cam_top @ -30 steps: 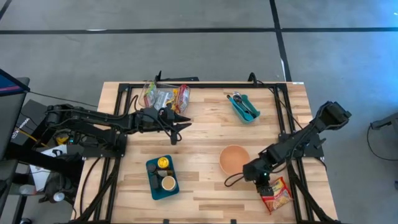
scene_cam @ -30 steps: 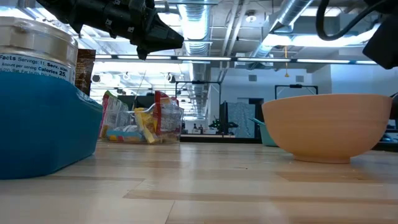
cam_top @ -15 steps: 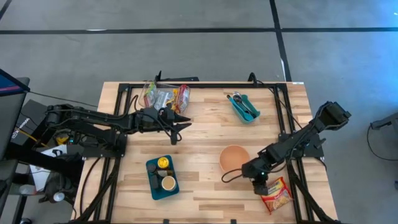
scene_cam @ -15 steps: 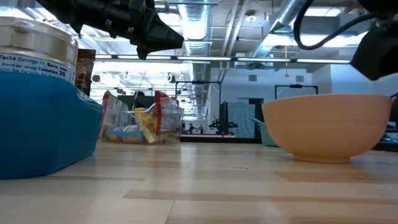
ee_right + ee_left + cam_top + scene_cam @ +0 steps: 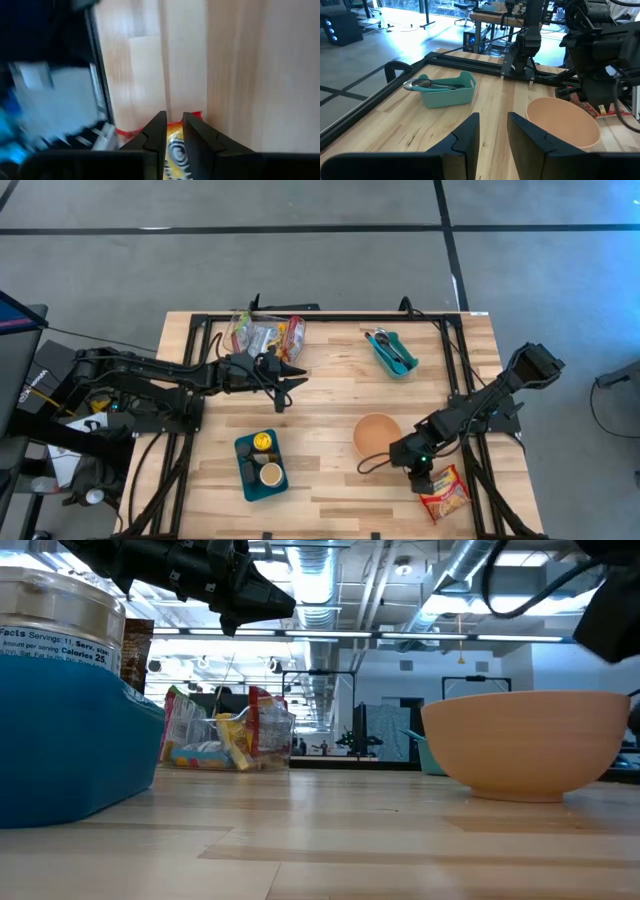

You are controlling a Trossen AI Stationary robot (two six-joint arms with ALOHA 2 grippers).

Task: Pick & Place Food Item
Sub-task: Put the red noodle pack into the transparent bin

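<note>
While your right claw hangs over the near edge of the red-and-yellow crinkled foil snack packet, treat the step as a grasp not yet made: its fingers stand a narrow gap apart with nothing between them, and the packet's top edge shows just beyond their tips in the right wrist view. Judging from that, you should spread the fingers wider before descending, since the present gap looks too slim to straddle the packet. Line the fingers across the packet's short edge, come down until they bracket the foil, then close gently; a soft bag like this probably crumples and slides on the wooden bench, and it lies close to the bench's corner and the black frame rail, so avoid shoving it outward.

The packet lies flat just past the claw's tips, on the side away from the peach-coloured round plastic bowl, which sits close behind the claw and is the likely destination. The packet is glossy, red at the border with a yellow printed centre.

Your left claw waits well apart, hovering with its fingers slightly parted and empty.
</note>
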